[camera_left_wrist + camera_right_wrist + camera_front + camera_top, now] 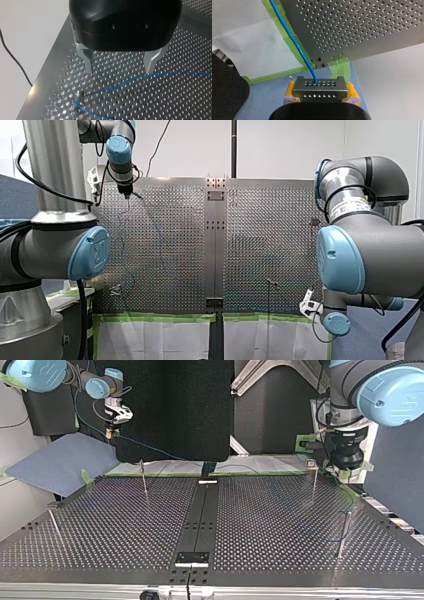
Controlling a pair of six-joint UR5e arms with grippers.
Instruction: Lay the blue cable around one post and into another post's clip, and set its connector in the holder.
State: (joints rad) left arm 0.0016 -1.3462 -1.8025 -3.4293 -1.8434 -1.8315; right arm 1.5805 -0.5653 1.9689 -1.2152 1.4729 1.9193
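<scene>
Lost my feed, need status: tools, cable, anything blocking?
Left tool open above blue cable. Right tool shut on connector, beyond table corner. Cable bends round post. Nothing blocking seen.

Hardly anything could be read. The blue joint caps (395,395) bore a raised emblem, its letters too faint to make out. A white label (350,211) on my right arm (380,255) carried print too small to read.
</scene>
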